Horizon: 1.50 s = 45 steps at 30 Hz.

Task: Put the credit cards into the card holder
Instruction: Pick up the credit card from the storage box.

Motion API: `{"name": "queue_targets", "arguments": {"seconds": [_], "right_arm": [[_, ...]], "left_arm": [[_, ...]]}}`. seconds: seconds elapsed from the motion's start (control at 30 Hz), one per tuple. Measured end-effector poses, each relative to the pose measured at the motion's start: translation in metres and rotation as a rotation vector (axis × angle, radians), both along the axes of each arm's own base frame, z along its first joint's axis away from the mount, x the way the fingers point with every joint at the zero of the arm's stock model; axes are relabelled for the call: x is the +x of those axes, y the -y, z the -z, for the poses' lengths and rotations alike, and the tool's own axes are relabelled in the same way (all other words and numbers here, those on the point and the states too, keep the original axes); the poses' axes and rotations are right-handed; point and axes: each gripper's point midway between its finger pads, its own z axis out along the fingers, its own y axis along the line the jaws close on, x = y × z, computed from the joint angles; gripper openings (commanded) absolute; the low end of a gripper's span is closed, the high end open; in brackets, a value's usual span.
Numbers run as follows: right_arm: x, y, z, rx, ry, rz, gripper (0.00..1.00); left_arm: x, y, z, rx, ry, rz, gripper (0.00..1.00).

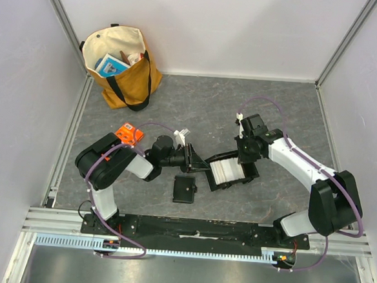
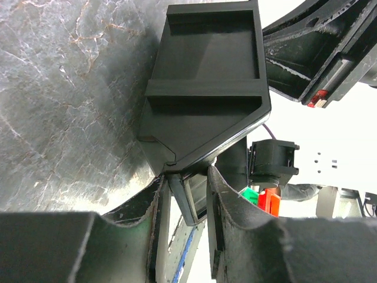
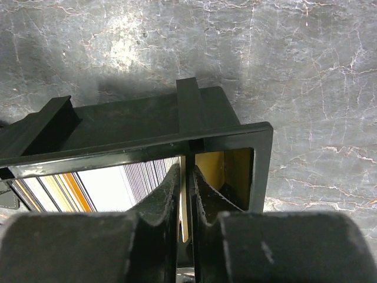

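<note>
Dipping among the credit cards [image 3: 112, 186] in the black tray [image 3: 262, 165] that the left gripper [image 2: 188, 188] clamps, the right gripper [image 3: 184, 174] shows jaws a slit apart, whether pinching a card I cannot tell, so one may drop short of the card holder [image 1: 185, 190] lying nearby on the surface [image 1: 274, 115].

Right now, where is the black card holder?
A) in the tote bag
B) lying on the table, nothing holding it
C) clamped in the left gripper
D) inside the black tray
B: the top view shows the card holder lying flat on the table, nearer the arm bases than the black tray and apart from it, with nothing holding it.
</note>
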Motion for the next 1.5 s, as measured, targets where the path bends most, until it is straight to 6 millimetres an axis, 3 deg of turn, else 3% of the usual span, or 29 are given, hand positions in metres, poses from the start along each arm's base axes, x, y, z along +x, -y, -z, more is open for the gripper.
{"name": "queue_targets", "arguments": {"seconds": [0.27,0.37,0.5,0.93,1.13,1.5], "right_arm": [[-0.002,-0.001,-0.002,0.012,-0.003,-0.002,0.17],[-0.003,-0.002,-0.005,0.026,-0.002,-0.007,0.07],[-0.004,0.0,-0.008,0.035,-0.002,-0.01,0.0],[-0.008,0.014,-0.017,0.016,0.017,0.024,0.06],[-0.01,0.011,-0.017,0.033,0.008,0.015,0.13],[-0.014,0.002,-0.02,0.091,-0.015,-0.001,0.09]], "left_arm": [[-0.009,0.001,0.003,0.007,-0.003,0.017,0.02],[-0.011,0.001,0.001,0.008,0.002,0.019,0.02],[-0.013,0.0,-0.002,0.009,0.015,0.019,0.02],[-0.013,-0.001,-0.009,0.008,0.045,0.016,0.02],[-0.013,-0.001,-0.008,0.01,0.05,0.02,0.02],[-0.014,-0.001,-0.008,0.011,0.054,0.024,0.02]]}}
